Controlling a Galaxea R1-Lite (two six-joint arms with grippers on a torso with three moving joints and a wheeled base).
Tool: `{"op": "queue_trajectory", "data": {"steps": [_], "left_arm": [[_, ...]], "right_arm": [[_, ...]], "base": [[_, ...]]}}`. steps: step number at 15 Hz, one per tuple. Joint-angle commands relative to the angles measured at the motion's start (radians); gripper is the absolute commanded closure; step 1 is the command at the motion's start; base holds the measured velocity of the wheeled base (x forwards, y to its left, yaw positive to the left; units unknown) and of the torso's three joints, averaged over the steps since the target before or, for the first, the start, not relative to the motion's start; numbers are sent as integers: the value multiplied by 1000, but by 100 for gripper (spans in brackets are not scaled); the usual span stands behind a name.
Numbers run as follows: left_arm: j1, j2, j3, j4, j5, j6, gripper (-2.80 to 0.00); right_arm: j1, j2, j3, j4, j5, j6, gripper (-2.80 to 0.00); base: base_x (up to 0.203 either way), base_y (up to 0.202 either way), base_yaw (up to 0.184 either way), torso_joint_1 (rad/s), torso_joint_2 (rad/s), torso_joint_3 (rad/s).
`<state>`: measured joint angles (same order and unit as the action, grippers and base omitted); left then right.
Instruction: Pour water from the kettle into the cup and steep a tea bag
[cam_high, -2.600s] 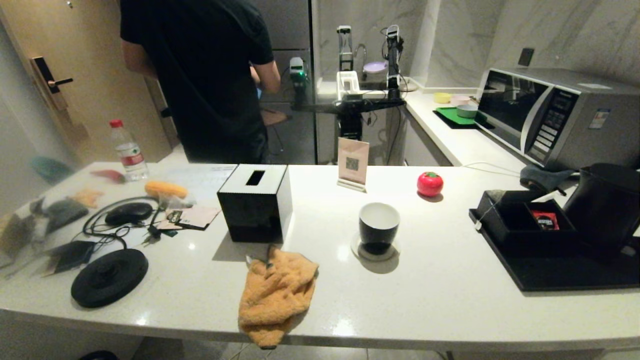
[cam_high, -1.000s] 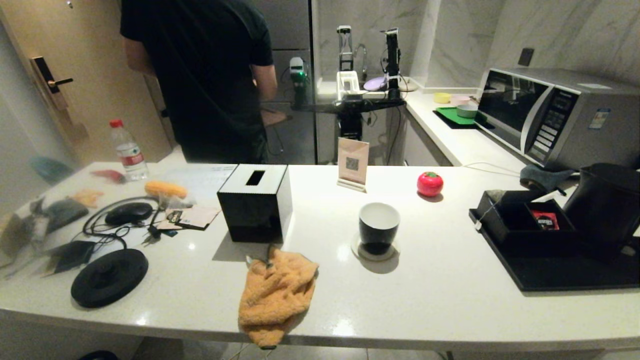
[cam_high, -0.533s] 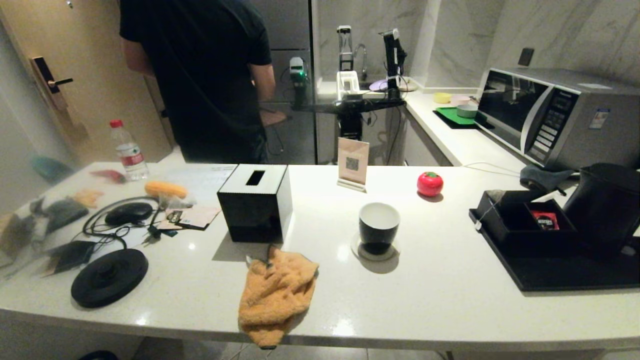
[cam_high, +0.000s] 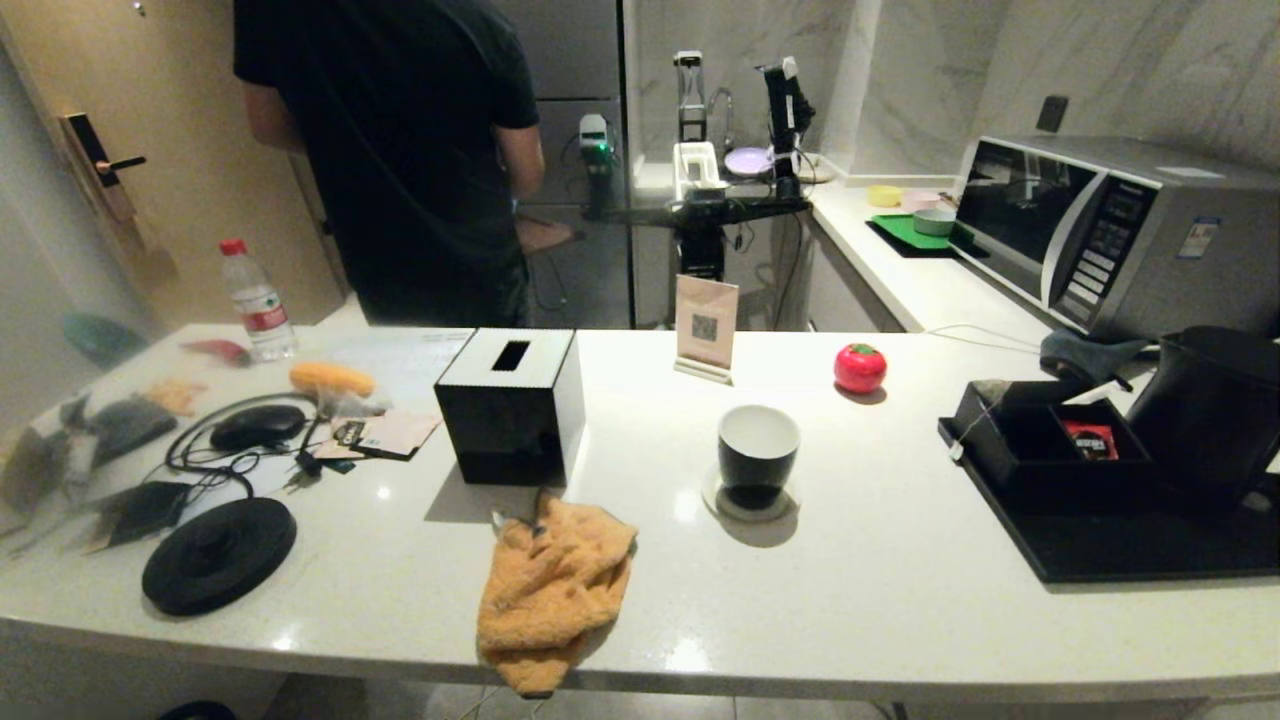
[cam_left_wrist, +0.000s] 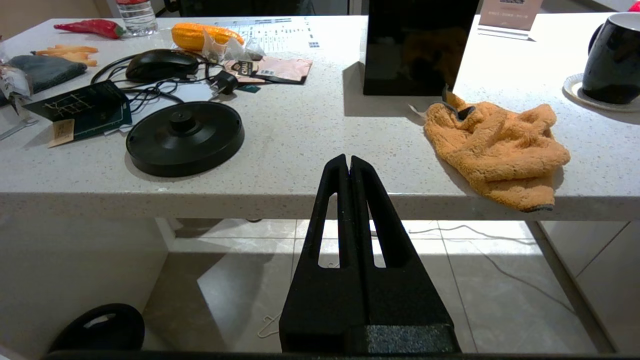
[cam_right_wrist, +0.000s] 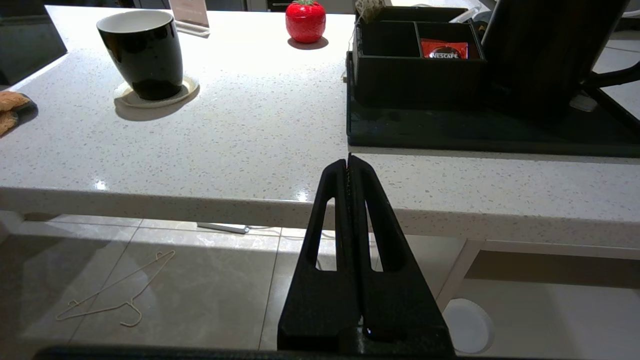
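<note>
The black kettle (cam_high: 1210, 420) stands on a black tray (cam_high: 1130, 550) at the counter's right end; it also shows in the right wrist view (cam_right_wrist: 540, 55). The glossy black cup (cam_high: 757, 455), white inside, sits on a small coaster mid-counter (cam_right_wrist: 142, 52). What looks like a tea bag (cam_high: 990, 390) with a string rests on the back left corner of the compartment box (cam_high: 1045, 445). No water shows. My left gripper (cam_left_wrist: 348, 159) and right gripper (cam_right_wrist: 348, 159) are both shut and empty, held low before the counter's front edge, out of the head view.
A black tissue box (cam_high: 512, 405), an orange cloth (cam_high: 550, 590) at the front edge, the kettle's round base disc (cam_high: 218, 555), cables and clutter at left, a red tomato-shaped pot (cam_high: 860, 367), a sign card (cam_high: 706, 327), a microwave (cam_high: 1110, 230). A person (cam_high: 400, 150) stands behind the counter.
The person behind the counter has shifted slightly to the left, and a device on the far stand has turned. My arms and the counter's things have stayed still.
</note>
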<state>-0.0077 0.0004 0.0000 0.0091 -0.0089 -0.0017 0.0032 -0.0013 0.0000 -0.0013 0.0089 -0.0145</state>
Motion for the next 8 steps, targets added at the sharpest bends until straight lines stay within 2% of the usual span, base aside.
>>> {"op": "queue_trajectory", "data": {"steps": [1,8], "left_arm": [[0,0,0,0,0,-1,0],[0,0,0,0,0,-1,0]], "right_arm": [[1,1,0,0,0,-1,0],[1,1,0,0,0,-1,0]], "base": [[0,0,0,0,0,0],[0,0,0,0,0,0]]}}
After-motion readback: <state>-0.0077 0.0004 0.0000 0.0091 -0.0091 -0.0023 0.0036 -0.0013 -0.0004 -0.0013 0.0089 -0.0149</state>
